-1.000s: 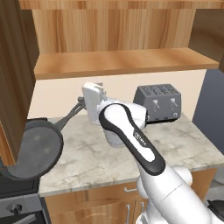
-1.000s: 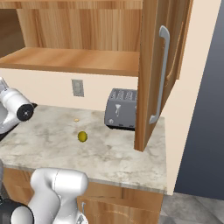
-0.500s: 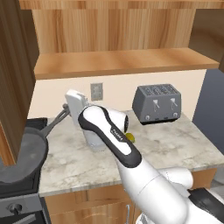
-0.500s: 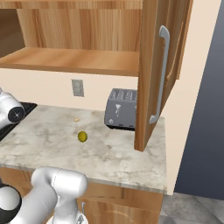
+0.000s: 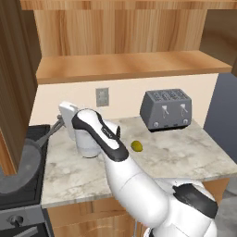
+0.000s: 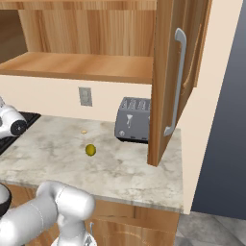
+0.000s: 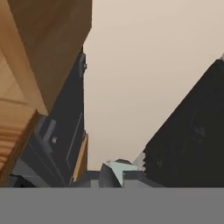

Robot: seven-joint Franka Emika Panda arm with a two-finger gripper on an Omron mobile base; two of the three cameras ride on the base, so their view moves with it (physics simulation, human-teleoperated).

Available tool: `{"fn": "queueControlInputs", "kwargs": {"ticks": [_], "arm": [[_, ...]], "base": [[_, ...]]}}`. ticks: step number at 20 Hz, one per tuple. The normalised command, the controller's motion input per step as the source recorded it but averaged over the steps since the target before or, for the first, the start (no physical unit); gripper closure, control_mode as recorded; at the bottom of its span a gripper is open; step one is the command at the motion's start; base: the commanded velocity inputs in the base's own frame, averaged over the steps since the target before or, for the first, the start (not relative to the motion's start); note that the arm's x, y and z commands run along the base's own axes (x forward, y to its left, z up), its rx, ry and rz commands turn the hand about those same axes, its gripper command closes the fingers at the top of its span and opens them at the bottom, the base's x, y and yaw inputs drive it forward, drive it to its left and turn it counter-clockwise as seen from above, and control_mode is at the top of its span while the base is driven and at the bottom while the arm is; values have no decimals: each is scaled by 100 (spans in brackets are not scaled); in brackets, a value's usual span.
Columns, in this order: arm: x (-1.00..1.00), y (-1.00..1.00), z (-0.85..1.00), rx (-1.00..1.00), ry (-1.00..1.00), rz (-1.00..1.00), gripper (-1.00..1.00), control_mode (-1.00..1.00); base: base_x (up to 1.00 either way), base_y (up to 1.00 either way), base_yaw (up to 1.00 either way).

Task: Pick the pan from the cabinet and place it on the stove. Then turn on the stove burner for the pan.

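Gripper: we see one gripper (image 5: 59, 124) closed tight on the pan's handle, at the counter's left end.
Pan: we count one pan (image 5: 21, 162), dark and round, tilted over the stove (image 5: 18, 199); we cannot tell whether it touches the grates.
Counter: we count one marble counter (image 5: 176, 155), with one small olive-green fruit (image 5: 137, 146) near its middle.
Toaster: we count one grey four-slot toaster (image 5: 166, 109) at the back wall.
Cabinet: we see one cabinet (image 5: 125, 65), doors open, one silver handle (image 6: 174, 81) showing.
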Motion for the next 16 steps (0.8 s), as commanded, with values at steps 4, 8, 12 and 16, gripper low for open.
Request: {"fn": "queueControlInputs", "kwargs": {"ticks": [4, 8, 12, 16], "arm": [[38, 34, -44, 0, 0, 0, 100, -100], [39, 38, -42, 0, 0, 0, 100, -100], [41, 45, -42, 0, 0, 0, 100, -100], [41, 50, -42, 0, 0, 0, 100, -100]], "base": [[0, 0, 0], [0, 0, 0], [0, 0, 0], [0, 0, 0]]}}
